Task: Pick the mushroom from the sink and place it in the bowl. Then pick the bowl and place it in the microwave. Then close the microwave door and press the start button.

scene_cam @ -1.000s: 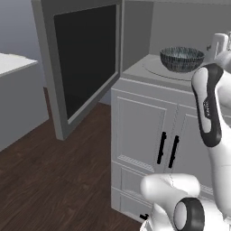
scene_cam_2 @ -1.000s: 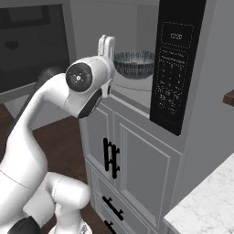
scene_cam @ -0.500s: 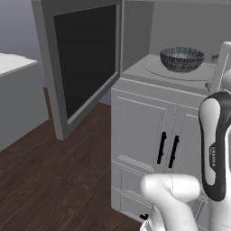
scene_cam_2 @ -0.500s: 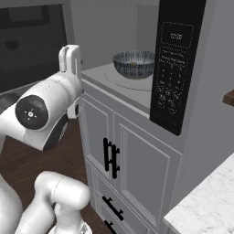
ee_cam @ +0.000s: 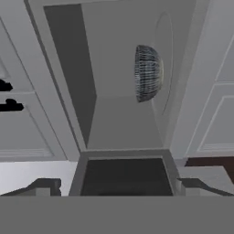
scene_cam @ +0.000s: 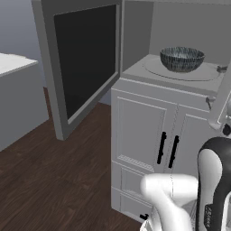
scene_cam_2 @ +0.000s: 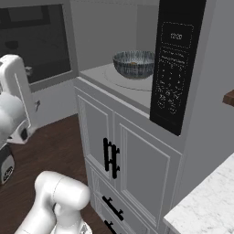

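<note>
You see the bowl (scene_cam: 182,59) upright, mouth up, on the turntable inside the microwave (scene_cam_2: 137,80), upper right of the left base frame. The microwave door (scene_cam: 81,63) stands open at left. The gripper's (ee_cam: 117,187) fingers sit wide apart.

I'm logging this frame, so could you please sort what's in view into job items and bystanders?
Job items: bowl on the turntable plate; microwave; open microwave door; keypad panel.
Bystanders: cabinet doors with black handles; wood floor; marble counter.
</note>
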